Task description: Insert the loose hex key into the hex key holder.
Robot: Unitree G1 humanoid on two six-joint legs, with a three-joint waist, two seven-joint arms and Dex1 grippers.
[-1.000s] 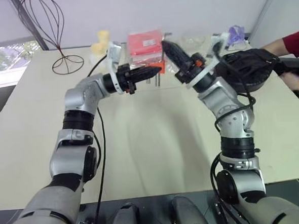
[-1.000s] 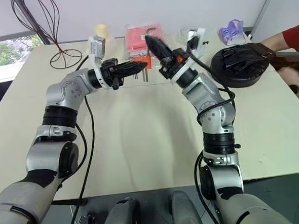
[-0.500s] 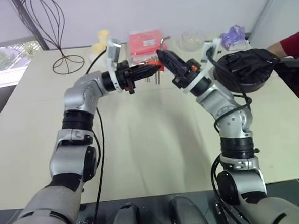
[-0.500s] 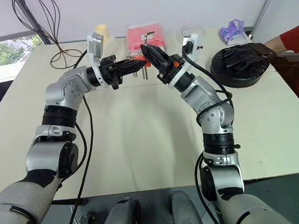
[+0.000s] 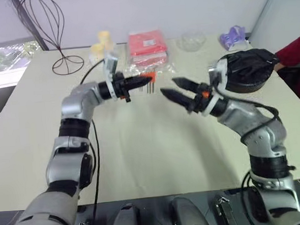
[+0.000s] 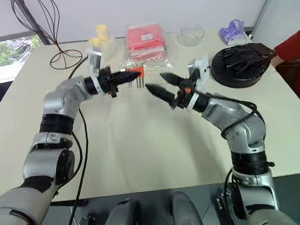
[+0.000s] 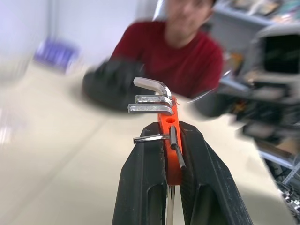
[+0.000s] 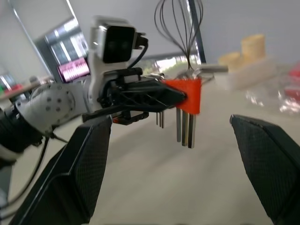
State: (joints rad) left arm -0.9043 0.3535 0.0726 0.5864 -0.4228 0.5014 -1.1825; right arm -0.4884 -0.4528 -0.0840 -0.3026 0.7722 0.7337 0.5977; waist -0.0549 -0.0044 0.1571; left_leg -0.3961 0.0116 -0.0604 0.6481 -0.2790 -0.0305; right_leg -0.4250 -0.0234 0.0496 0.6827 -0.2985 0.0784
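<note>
The left gripper (image 7: 172, 140) is clamping the hex key holder (image 7: 169, 140), the little orange-red plastic block, flat between its two black fingers (image 7: 145, 178), and it is hanging above the table (image 5: 141, 143) a little above and left of centre in the left eye view. In the left wrist view four bent key heads are poking out to one side of the block near its far end, stacked one over another, while a darker key (image 7: 174, 145) is lying along the block's face against the other finger. Whether that one is the loose hex key already seated, I cannot tell. In the right wrist view several straight shanks are hanging down from the block.

The right gripper (image 5: 181, 88) is sitting just right of centre, well apart from the holder, its fingers spread wide and carrying nothing.

As for handling, I am judging the holder to be light and rigid, its smooth plastic a bit slippery, so a squeeze across the flat faces, as it is getting now, looks the sound hold. The keys are thin, stiff steel, slick and easy to twist out of a pinch, so any of them is best taken on the long shank close to the bend. Nothing here looks fragile.
</note>
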